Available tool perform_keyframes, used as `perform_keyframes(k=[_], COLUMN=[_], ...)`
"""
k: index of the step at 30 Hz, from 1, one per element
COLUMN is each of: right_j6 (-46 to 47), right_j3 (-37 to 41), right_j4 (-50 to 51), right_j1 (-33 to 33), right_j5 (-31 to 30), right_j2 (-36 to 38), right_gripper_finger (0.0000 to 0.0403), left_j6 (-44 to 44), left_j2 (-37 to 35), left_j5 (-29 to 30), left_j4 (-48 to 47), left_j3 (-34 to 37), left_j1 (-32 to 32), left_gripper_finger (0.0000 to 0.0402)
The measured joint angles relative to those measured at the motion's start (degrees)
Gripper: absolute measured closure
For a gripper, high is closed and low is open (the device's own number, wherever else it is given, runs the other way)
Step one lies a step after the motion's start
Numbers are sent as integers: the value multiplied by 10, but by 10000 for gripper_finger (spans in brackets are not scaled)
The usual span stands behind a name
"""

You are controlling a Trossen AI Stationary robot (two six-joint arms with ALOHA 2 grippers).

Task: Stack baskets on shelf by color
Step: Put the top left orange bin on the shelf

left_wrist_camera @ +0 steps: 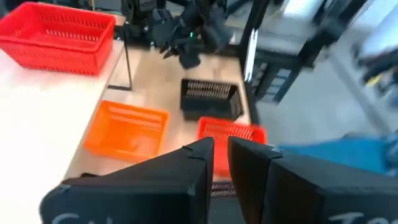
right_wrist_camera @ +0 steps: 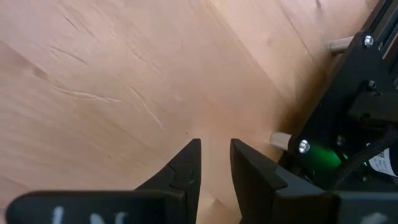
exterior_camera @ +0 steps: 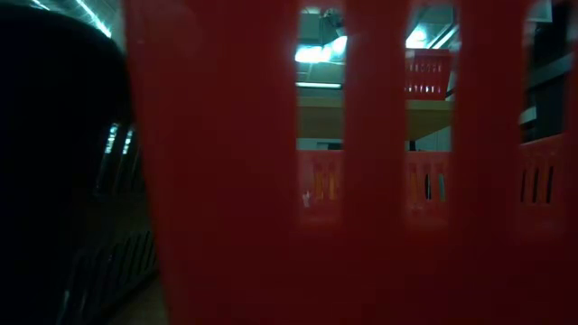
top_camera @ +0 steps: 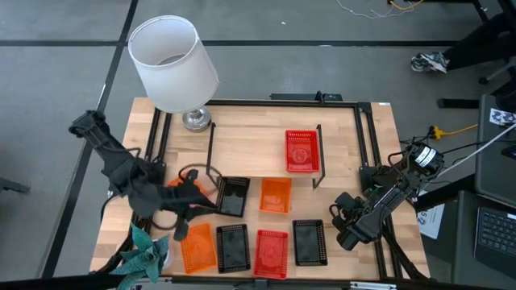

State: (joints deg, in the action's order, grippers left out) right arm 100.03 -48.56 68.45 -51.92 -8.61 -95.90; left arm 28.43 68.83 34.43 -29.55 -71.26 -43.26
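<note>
The light-wood desk (top_camera: 343,145) carries a white-shaded lamp (top_camera: 173,60) at its far left corner. The low shelf (top_camera: 250,153) stands mid-desk on thin black legs, holding a single red basket (top_camera: 301,151) near its right end.

Seven more baskets lie on the desk in front of the shelf. A black one (top_camera: 234,196) and an orange one (top_camera: 275,195) sit just below its edge. Nearer the front edge, an orange (top_camera: 197,246), a black (top_camera: 233,246), a red (top_camera: 271,252) and another black (top_camera: 309,242) form a row. Another orange one shows under the left arm, partly hidden.

The left claw (top_camera: 197,208) hovers among the left-hand baskets, its fingers (left_wrist_camera: 193,163) parted by only a slim gap and pinching nothing. The right claw (top_camera: 343,225) waits over bare wood by the right frame rail, moderately spread and empty.

The sorting looks barely begun, and the crowding is probably the main hazard. The baskets sit close together, so a descending finger may catch a neighbour's mesh wall and drag it along. A gap this narrow would likely ride over a rim rather than straddle it. A thin plastic wall could also slip or tilt in the pinch. On the way up, a carried basket might clip a shelf leg or nudge the lone red one towards the plank's edge.
</note>
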Motion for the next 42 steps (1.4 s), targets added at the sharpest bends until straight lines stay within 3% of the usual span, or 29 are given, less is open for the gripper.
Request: perform_keyframes(k=[5, 10, 12, 27, 35, 42], right_j6=[0, -1, -1, 3, 4, 4], right_j3=[0, 0, 0, 0, 0, 0], right_j4=[0, 0, 0, 0, -2, -6], right_j1=[0, 0, 0, 0, 0, 0], right_j5=[-22, -53, -53, -53, -53, -53], right_j2=[0, 0, 0, 0, 0, 0], right_gripper_finger=[317, 317, 317, 317, 317, 317], left_j6=[65, 305, 354, 359, 405, 420], left_j2=[64, 106, 114, 161, 201, 212], left_j5=[-1, -10, -36, -160, -159, -162], left_j4=[-85, -207, -215, -228, -321, -342], left_j3=[-16, -17, -17, 16, 20, 20], left_j1=[-20, -18, -15, -7, 11, 47], left_gripper_finger=[363, 363, 361, 255, 255, 256])
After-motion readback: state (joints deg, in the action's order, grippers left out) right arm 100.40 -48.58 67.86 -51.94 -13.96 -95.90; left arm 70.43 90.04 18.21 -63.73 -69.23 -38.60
